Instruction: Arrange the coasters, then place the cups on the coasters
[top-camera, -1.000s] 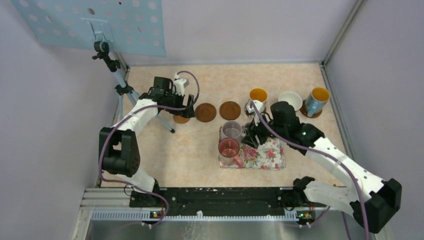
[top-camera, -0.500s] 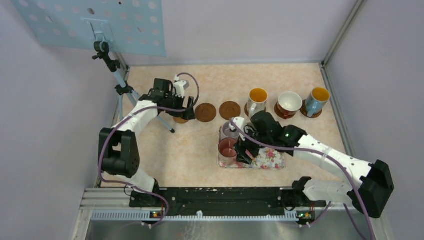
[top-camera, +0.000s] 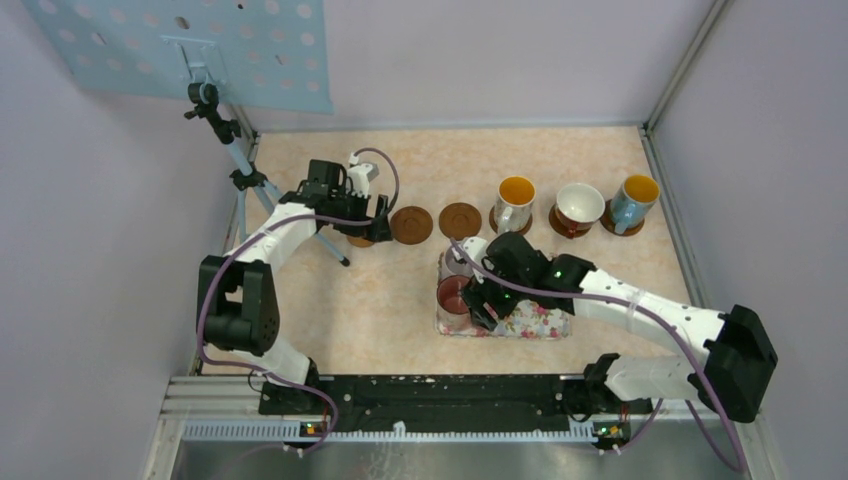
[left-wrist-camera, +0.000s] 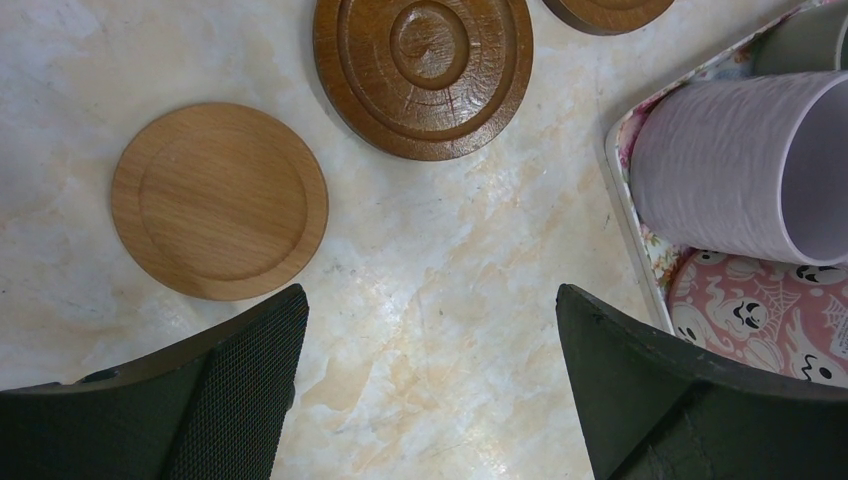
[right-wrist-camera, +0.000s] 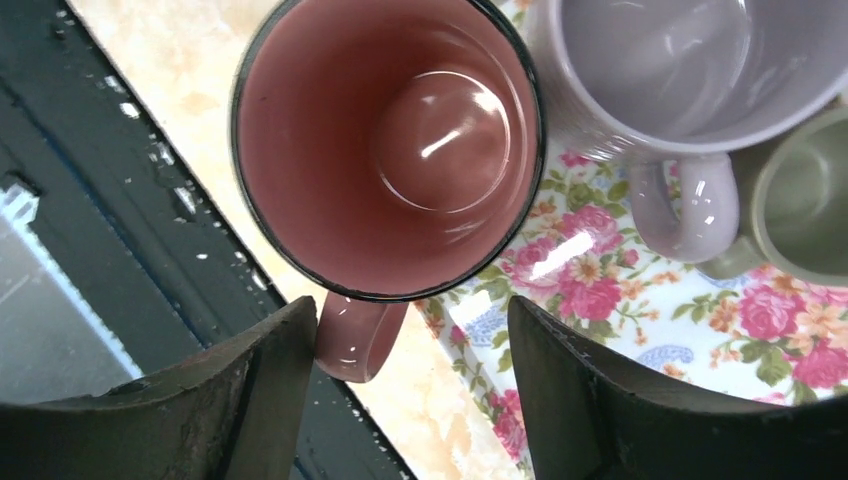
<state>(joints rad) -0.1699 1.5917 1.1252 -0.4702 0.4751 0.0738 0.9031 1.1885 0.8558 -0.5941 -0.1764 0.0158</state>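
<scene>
**At the tray's near left corner: right gripper open astride the pink cup's handle**

The floral tray (top-camera: 535, 318) lies on the surface (top-camera: 390, 300), right of the middle and toward the near edge. The pink cup (right-wrist-camera: 390, 140) stands upright at the tray's near left corner, and its handle (right-wrist-camera: 355, 340) juts out past the tray's rim. The right gripper (right-wrist-camera: 410, 305) hangs just above the cup, released, with one finger on each side of the handle. One finger is right beside the handle, though I cannot tell whether it touches. A clear gap shows on the other side.

Just behind the pink cup, at the tray's far left corner, stands the lavender cup (right-wrist-camera: 680, 70). The grey-green cup (right-wrist-camera: 800, 200) sits beside the lavender cup's handle.

A row runs across the far half of the surface. Toward the left edge lies a light coaster (left-wrist-camera: 218, 200). Next to it are a dark coaster (left-wrist-camera: 424, 70) and a second dark coaster (top-camera: 460, 220), and all three are bare.

Further toward the right edge, three cups each stand on a dark coaster of their own. They are the white cup with an orange inside (top-camera: 516, 193), the wide white cup (top-camera: 581, 202) and the light blue cup (top-camera: 634, 197).

The left gripper (left-wrist-camera: 430, 290) hovers over bare surface, jaws spread wide and holding nothing. The light coaster lies just beyond one of its fingers, and the tray's left rim lies beyond the other.
</scene>
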